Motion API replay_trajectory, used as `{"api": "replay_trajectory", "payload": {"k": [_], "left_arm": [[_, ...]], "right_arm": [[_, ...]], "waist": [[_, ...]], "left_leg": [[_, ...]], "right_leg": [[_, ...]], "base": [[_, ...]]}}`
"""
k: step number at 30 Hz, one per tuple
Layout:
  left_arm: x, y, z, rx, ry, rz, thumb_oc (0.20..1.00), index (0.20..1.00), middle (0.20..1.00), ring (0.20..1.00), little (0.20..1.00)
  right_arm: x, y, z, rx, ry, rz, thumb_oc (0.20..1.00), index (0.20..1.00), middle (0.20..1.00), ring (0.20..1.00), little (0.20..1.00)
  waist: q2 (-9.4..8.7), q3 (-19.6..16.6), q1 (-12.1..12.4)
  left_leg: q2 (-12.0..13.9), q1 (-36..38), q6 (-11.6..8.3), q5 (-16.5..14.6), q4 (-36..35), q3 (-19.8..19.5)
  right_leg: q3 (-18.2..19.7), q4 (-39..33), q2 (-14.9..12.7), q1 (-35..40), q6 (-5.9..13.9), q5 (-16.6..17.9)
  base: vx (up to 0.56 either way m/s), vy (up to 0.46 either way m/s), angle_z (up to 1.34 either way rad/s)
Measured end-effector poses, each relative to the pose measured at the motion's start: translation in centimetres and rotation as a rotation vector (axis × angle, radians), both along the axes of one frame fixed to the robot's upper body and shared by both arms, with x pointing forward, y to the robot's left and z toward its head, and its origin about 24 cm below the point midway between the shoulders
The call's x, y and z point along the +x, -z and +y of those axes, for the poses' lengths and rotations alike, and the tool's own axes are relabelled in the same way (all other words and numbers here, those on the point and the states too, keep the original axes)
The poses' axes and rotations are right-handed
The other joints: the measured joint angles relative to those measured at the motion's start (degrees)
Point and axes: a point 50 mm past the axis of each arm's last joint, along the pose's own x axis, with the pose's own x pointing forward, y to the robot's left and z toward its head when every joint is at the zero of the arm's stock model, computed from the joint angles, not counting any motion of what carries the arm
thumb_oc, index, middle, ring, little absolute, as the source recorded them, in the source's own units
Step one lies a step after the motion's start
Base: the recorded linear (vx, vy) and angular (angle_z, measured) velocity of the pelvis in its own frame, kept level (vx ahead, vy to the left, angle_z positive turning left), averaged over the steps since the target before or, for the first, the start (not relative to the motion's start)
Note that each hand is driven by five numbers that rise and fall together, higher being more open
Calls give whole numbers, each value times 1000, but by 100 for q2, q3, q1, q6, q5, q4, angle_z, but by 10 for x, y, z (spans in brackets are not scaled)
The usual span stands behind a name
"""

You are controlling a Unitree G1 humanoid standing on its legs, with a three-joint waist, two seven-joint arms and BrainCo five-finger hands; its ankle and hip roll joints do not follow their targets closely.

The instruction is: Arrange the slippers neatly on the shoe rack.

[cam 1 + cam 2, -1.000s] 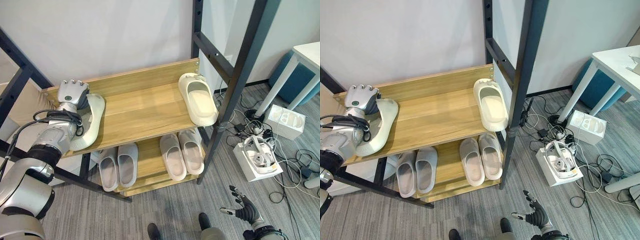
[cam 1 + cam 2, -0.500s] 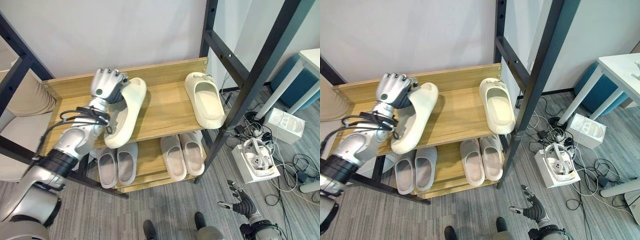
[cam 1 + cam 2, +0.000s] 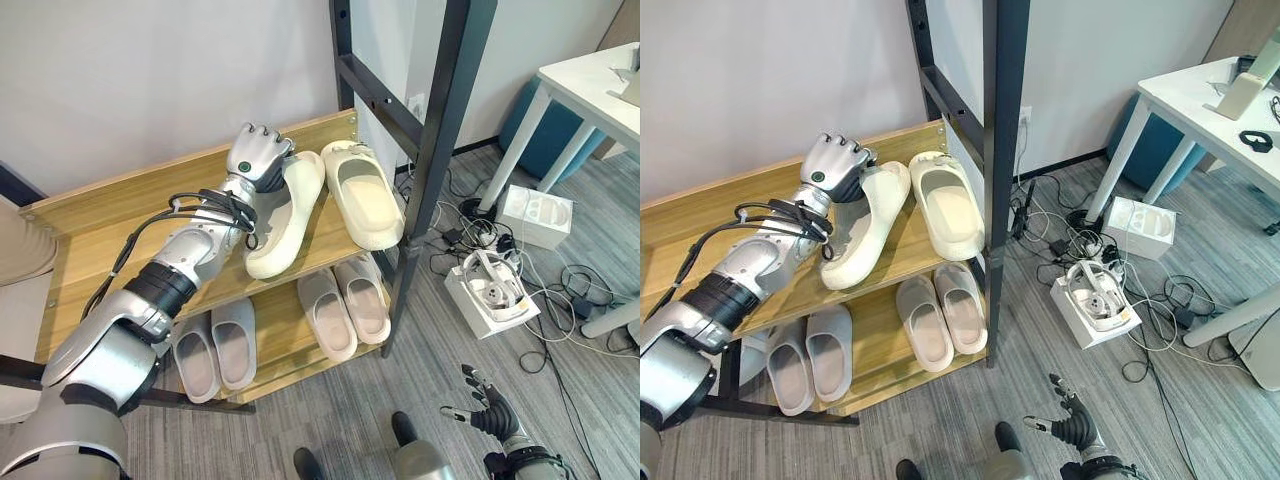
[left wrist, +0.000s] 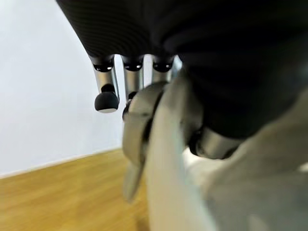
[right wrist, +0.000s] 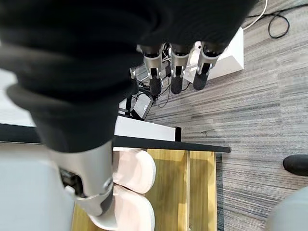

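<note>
My left hand (image 3: 257,160) is shut on the heel end of a cream slipper (image 3: 284,214), which is tilted on its side over the upper shelf (image 3: 90,235). In the left wrist view the fingers (image 4: 107,98) curl over the slipper's edge (image 4: 168,159). The held slipper lies close beside the second cream slipper (image 3: 363,196), which rests flat at the shelf's right end. On the lower shelf stand a grey pair (image 3: 216,346) and a pale pink pair (image 3: 342,306). Low over the floor, my right hand (image 3: 482,411) hangs open with nothing in it, fingers (image 5: 174,72) straight.
A black rack post (image 3: 432,160) rises just right of the cream slippers. On the floor to the right lie a white box holding a headset (image 3: 486,294), another white box (image 3: 532,214) and tangled cables (image 3: 590,300). A white table (image 3: 590,85) stands at the far right.
My left hand has carried the cream slipper rightwards along the upper shelf, from its left end to beside the other cream slipper. The camera has also turned. The right hand stays low.
</note>
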Motion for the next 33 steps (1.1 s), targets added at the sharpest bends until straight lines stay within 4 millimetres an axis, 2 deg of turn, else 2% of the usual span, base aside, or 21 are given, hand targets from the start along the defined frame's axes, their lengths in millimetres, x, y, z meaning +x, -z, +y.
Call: {"api": "replay_trajectory", "payload": {"k": [1,2,8,11,13,14,18,19,20,21,22,23,24,25,26,29,33], "left_arm": [[1,-1,-1,1,-1,1,448,448,448,448,448],[1,0,-2,1,0,7,1000,1000,1000,1000,1000],[2,0,-5,5,2,25,1000,1000,1000,1000,1000],[-12,-17,-9,4,70,-35,1000,1000,1000,1000,1000],[-16,-19,-9,-17,83,-49,1000,1000,1000,1000,1000],[-19,-21,-6,-33,82,-56,1000,1000,1000,1000,1000],[-42,-27,12,-117,88,-112,1000,1000,1000,1000,1000],[-74,-27,20,-251,156,-169,1000,1000,1000,1000,1000],[-81,-24,19,-288,186,-169,1000,1000,1000,1000,1000],[-83,-18,21,-326,204,-128,1000,1000,1000,1000,1000],[-88,-9,27,-395,209,-94,1000,1000,1000,1000,1000],[-94,7,32,-504,212,-37,1000,1000,1000,1000,1000],[-101,30,37,-691,224,59,1000,1000,1000,1000,1000],[-104,50,35,-802,221,147,1000,1000,1000,1000,1000],[-103,63,31,-835,229,233,1000,1000,1000,1000,1000],[-101,85,11,-1019,302,403,1000,1000,1000,1000,1000],[-101,96,-7,-1167,394,566,1000,1000,1000,1000,1000]], "right_arm": [[0,0,0,0,-1,0,1000,1000,1000,1000,1000],[0,0,0,0,-1,0,1000,1000,1000,1000,1000],[0,0,0,7,3,2,1000,1000,1000,1000,1000],[0,0,0,10,3,2,1000,1000,1000,1000,1000],[0,0,0,11,2,2,1000,1000,1000,1000,1000],[2,0,1,11,0,0,1000,1000,1000,1000,1000],[6,-1,2,17,-5,-7,1000,1000,1000,1000,1000],[4,1,3,22,3,10,1000,1000,1000,1000,1000],[1,3,3,24,9,19,1000,1000,1000,1000,1000],[1,3,3,27,11,23,1000,1000,1000,1000,1000],[2,3,5,34,12,17,1000,1000,1000,1000,1000],[3,3,6,47,27,10,1000,1000,1000,1000,1000],[2,4,6,56,46,14,1000,1000,1000,1000,1000],[2,5,7,59,48,24,1000,1000,1000,1000,1000],[1,6,8,61,42,30,1000,1000,1000,1000,1000],[3,6,9,65,31,30,1000,1000,1000,1000,1000],[5,5,10,65,28,32,1000,1000,1000,1000,1000]], "waist": [[5,-3,-6],[7,-5,-8],[5,-9,89],[-26,-4,243],[-60,-3,275],[-69,-10,371],[-140,-42,547],[-175,-47,625],[-211,-54,688],[-238,-80,817],[-258,-115,836],[-256,-166,859],[-255,-232,871],[-261,-242,880],[-285,-237,953],[-284,-251,982],[-242,-276,904]], "left_leg": [[0,7,-10,-7,0,-1],[1,11,-9,-6,0,-3],[-1,15,-1,1,1,-61],[-5,43,4,5,1,-202],[-7,68,6,8,1,-213],[-10,76,6,6,0,-230],[-22,62,10,12,0,-386],[-20,74,10,12,2,-402],[-20,71,13,25,5,-407],[-32,68,22,38,10,-459],[-46,68,31,24,3,-486],[-60,65,31,3,1,-500],[-77,69,41,-14,0,-501],[-90,78,46,-13,2,-515],[-93,65,44,-4,3,-533],[-117,59,55,3,0,-534],[-118,60,58,9,0,-532]], "right_leg": [[1,0,0,7,13,-9],[2,1,2,34,12,-7],[-53,2,6,85,-49,43],[-192,2,10,191,-52,32],[-214,1,7,233,-45,8],[-216,2,7,237,-46,3],[-364,2,18,315,-43,-14],[-376,2,19,338,-47,-26],[-371,2,8,343,-49,-31],[-430,1,9,376,-35,-48],[-456,2,1,349,-19,-70],[-480,2,-7,360,-4,-95],[-483,1,-31,368,5,-115],[-487,-5,-63,398,-8,-111],[-501,-27,-63,398,-9,-112],[-502,-4,-90,391,11,-124],[-512,-1,-90,413,-6,-100]], "base": [[0,0,0],[0,0,0],[0,-6,5],[-1,8,18],[0,4,12],[0,0,0],[-8,-10,16],[-7,-4,15],[3,10,19],[3,17,18],[4,15,16],[1,7,7],[-7,10,13],[-11,12,16],[-19,15,9],[-3,2,1],[-6,3,-3]]}}
